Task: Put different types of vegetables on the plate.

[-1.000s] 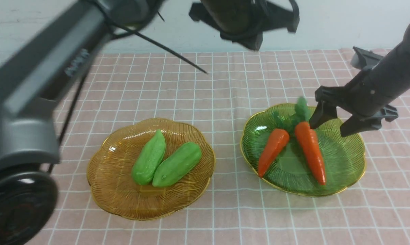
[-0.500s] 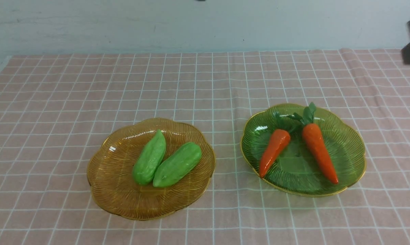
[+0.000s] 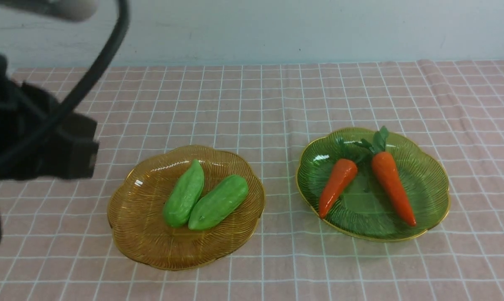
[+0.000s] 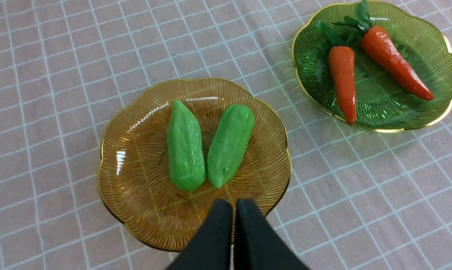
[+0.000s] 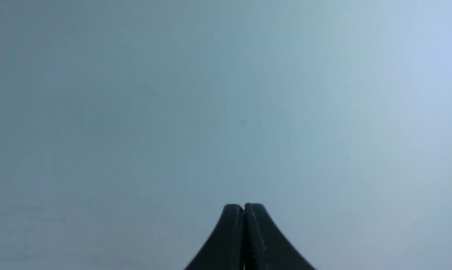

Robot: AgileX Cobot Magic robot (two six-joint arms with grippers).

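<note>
Green gourds lay paired inside amber plate, at seven o'clock. Orange carrots rested in green plate, four o'clock. Left gripper and right gripper: jaws together, nothing between.

Glossy orange carrots lie in ribbed, glass-like green dish.

A pinkish checked tablecloth spreads out before me, and directly on it sit two scalloped, gold-rimmed glass plates: the amber plate nearer the left gripper's jaws, the green plate farther from them.
</note>
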